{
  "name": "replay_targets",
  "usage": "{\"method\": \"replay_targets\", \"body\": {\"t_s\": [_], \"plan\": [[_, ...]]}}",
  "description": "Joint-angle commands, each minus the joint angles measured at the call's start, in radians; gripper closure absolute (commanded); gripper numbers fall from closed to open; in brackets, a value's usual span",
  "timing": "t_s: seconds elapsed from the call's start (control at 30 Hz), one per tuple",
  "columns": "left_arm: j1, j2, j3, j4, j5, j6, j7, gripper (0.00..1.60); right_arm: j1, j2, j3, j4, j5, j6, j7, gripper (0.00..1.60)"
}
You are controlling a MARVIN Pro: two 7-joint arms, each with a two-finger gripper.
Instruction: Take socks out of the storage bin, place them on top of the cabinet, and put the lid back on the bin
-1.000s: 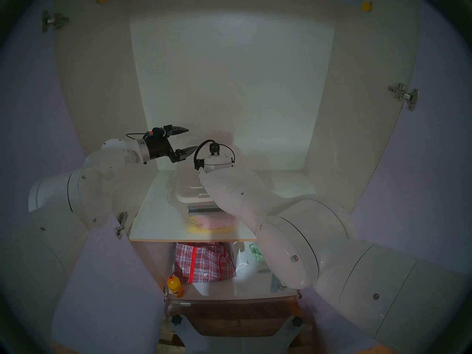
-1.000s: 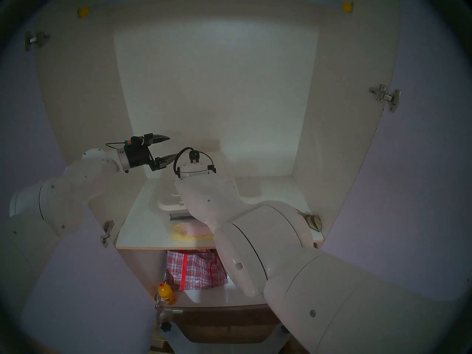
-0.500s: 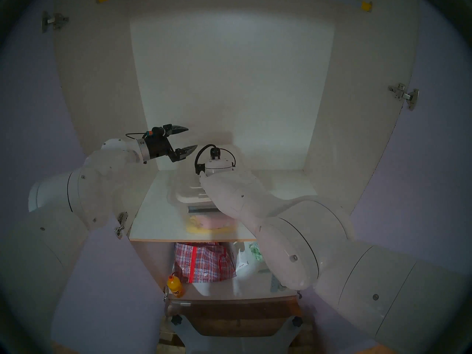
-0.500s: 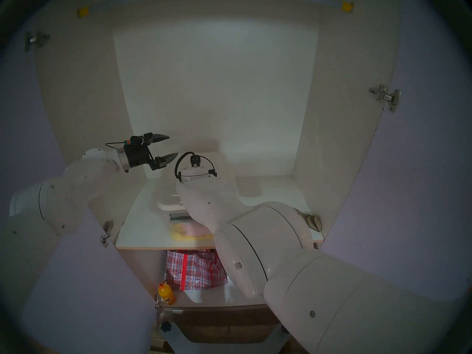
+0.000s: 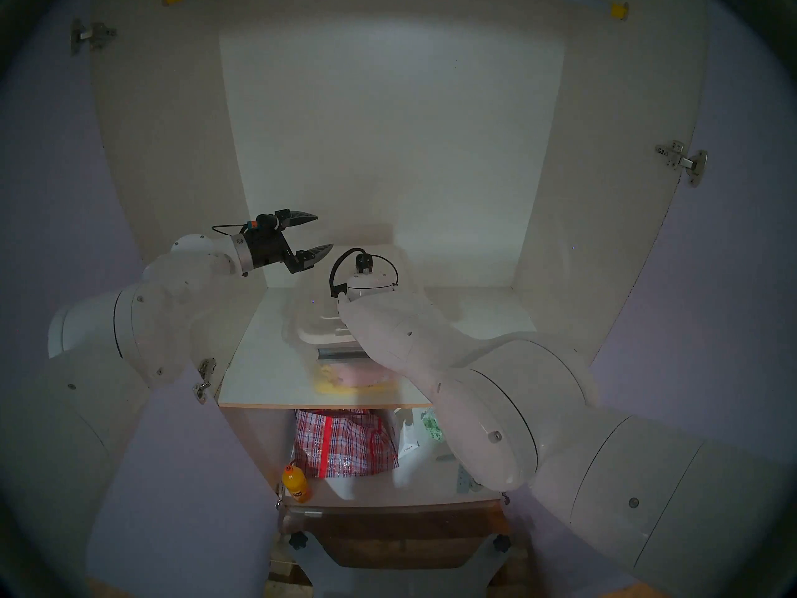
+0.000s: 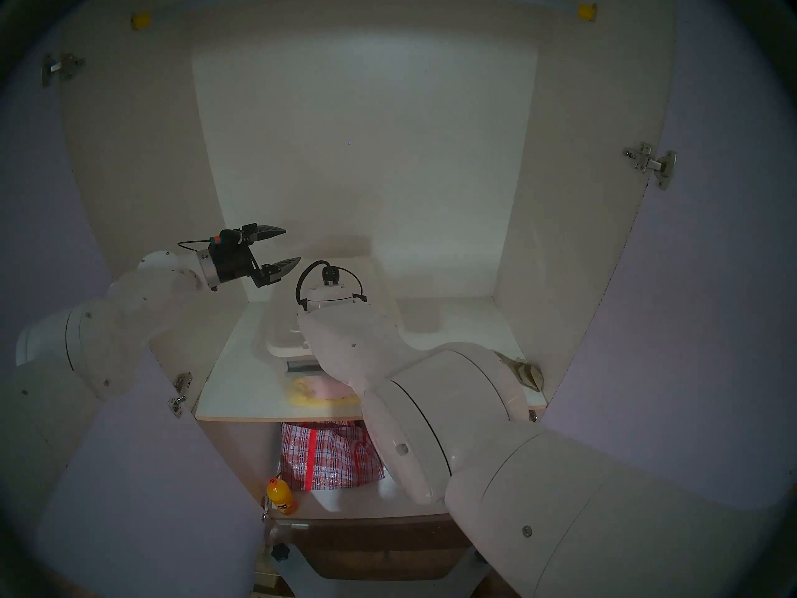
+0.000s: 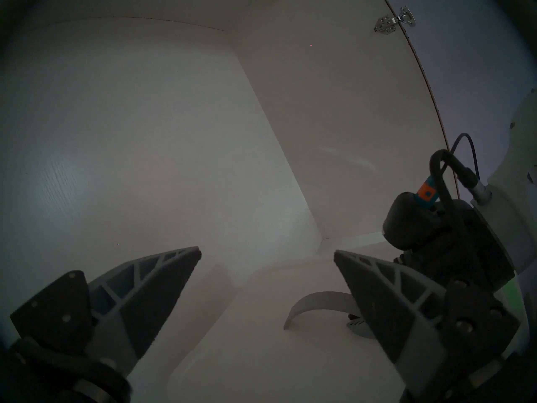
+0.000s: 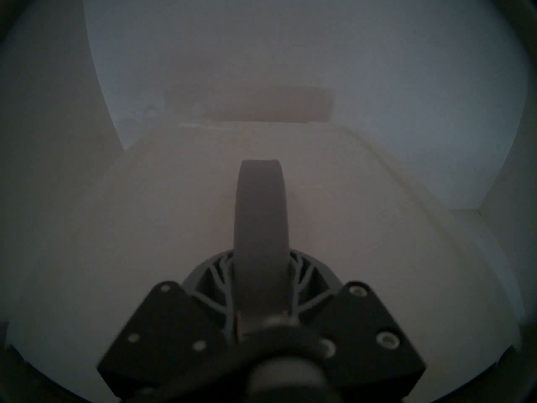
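Since a second ago: right hand (image 8: 261, 277) closed narrow on grey strip handle (image 8: 260, 207) of lid (image 5: 321, 329), mid-frame. Strip's long axis straight out from the hand. Left hand (image 5: 317, 234) wide, empty, upper left. Storage bin (image 5: 353, 379) beneath: pink, yellow cloth. Socks (image 6: 524, 370) on shelf (image 5: 267, 368), right edge.

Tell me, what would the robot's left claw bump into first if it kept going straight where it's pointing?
Probably the white back wall of the cabinet, near its right-hand corner. The open left gripper looks aimed above the lid, with nothing in between, though depth is hard to judge.
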Motion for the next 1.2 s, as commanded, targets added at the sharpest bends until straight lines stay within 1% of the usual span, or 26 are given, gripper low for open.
{"method": "replay_targets", "body": {"t_s": [0.0, 0.1, 0.27, 0.3, 0.37, 0.4, 1.17], "plan": [[-0.034, -0.002, -0.007, -0.019, -0.008, -0.007, 0.001, 0.0, 0.016, -0.012, 0.0, -0.017, 0.006, -0.01, 0.002, 1.31], [-0.033, -0.002, -0.007, -0.019, -0.008, -0.007, 0.001, 0.0, 0.017, -0.012, -0.001, -0.021, 0.01, -0.01, 0.005, 1.37], [-0.032, -0.002, -0.007, -0.018, -0.007, -0.008, 0.003, 0.0, 0.017, -0.012, -0.004, -0.026, 0.018, -0.009, 0.006, 1.41], [-0.031, -0.003, -0.007, -0.018, -0.007, -0.008, 0.003, 0.0, 0.019, -0.012, -0.009, -0.028, 0.018, -0.011, 0.008, 1.26], [-0.031, -0.003, -0.007, -0.018, -0.007, -0.009, 0.003, 0.0, 0.02, -0.012, -0.011, -0.029, 0.019, -0.011, 0.008, 1.26], [-0.032, -0.003, -0.007, -0.018, -0.007, -0.009, 0.003, 0.0, 0.023, -0.012, -0.014, -0.031, 0.019, -0.012, 0.009, 0.0], [-0.044, -0.005, -0.014, -0.025, -0.009, -0.021, 0.012, 0.0, 0.075, -0.012, -0.069, -0.054, 0.003, -0.014, 0.009, 0.0]]}}
